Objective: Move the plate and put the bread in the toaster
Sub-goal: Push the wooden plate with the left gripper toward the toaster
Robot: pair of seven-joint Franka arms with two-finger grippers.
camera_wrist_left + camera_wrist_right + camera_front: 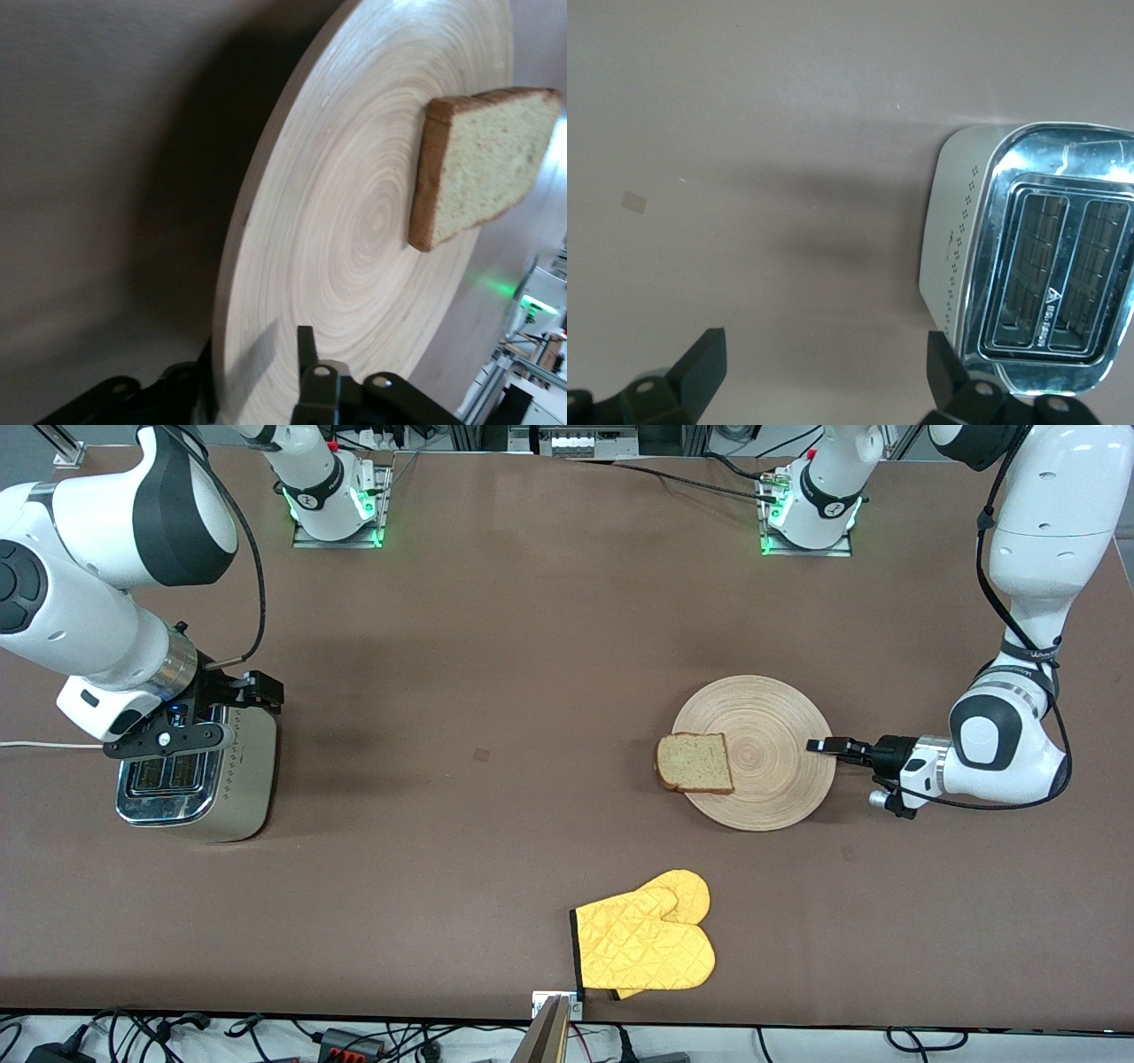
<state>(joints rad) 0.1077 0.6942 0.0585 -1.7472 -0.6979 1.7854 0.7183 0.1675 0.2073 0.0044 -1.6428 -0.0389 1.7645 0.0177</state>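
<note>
In the front view we see the wooden plate (pixel 753 753) on the bench (pixel 496 655) toward the left arm's end, the bread slice (pixel 695 763) lying on its rim. Our left end effector (pixel 819 746) is closing around the plate's edge. The right end effector (pixel 221 717) hovers over the toaster (pixel 195 775). A yellow oven mitt (pixel 645 942) lies nearer the camera.

In the left wrist view, fingers (pixel 306 354) are closing around the plate's edge; the bread (pixel 483 164) overhangs its edge.

In the right wrist view, fingers (pixel 700 367) are spread apart above the toaster (pixel 1036 283)
</note>
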